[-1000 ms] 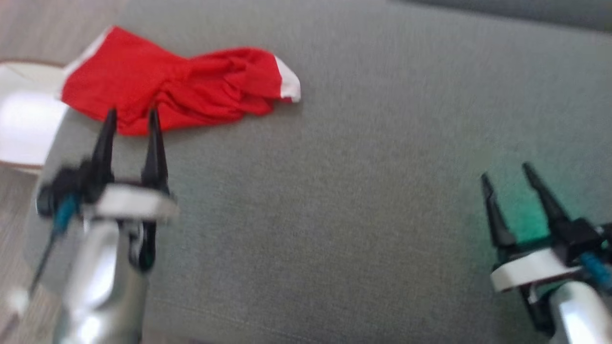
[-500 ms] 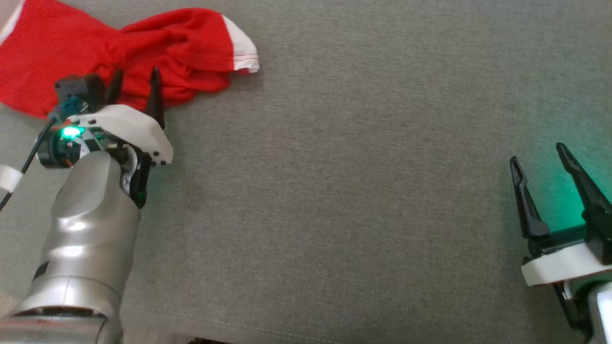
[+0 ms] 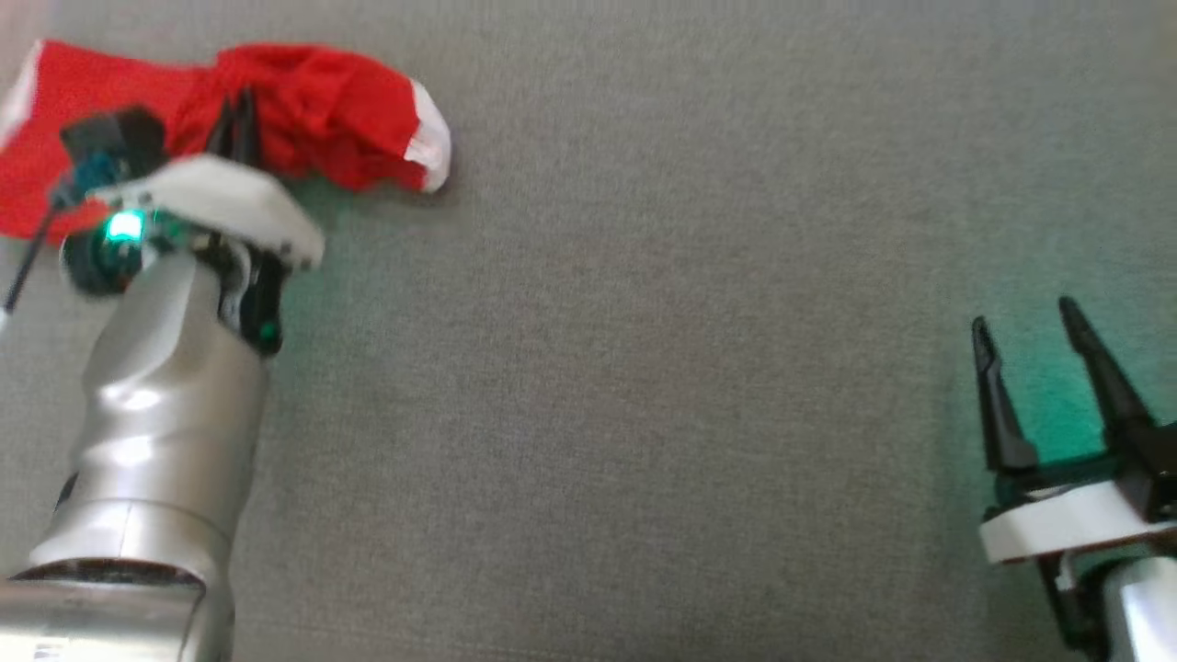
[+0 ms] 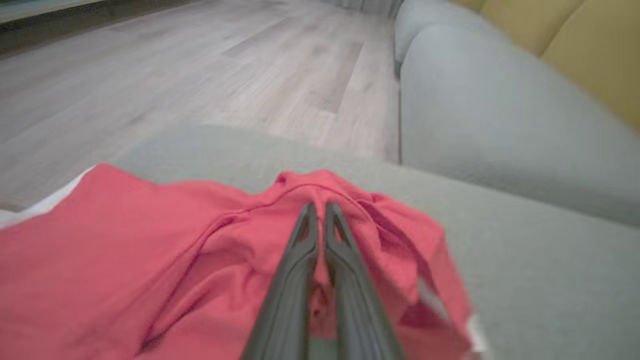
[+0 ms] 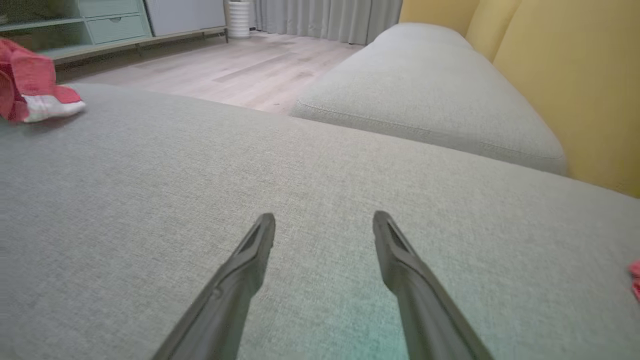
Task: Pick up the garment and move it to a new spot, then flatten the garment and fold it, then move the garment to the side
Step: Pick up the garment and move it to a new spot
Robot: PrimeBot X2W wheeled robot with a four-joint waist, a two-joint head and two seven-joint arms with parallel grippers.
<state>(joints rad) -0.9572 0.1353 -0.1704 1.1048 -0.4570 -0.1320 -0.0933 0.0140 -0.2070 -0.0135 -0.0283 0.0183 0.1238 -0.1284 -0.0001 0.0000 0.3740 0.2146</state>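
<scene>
A crumpled red garment [image 3: 313, 110] with white cuffs lies at the far left of the grey cushion [image 3: 644, 368]. My left gripper [image 3: 237, 115] is shut on a raised fold near the garment's middle. In the left wrist view its two dark fingers [image 4: 305, 240] press together with the red garment [image 4: 150, 260] bunched around their tips, my left gripper [image 4: 317, 207] pinching cloth. At the lower right my right gripper [image 3: 1025, 317] stands open over bare cushion, well away from the garment. The right wrist view has my right gripper [image 5: 324, 217] open, with the garment [image 5: 30, 85] far off at the left.
A second grey sofa cushion [image 5: 425, 100] lies beyond a gap, with yellow back cushions [image 5: 565, 75] to the right. Wooden floor [image 4: 200, 75] runs past the cushion's far edge. Pale green cabinets [image 5: 100, 20] and a curtain stand across the room.
My left gripper reached onto the garment and closed on a fold, which now bunches up under it. The head camera shifted. The right gripper stayed open.
</scene>
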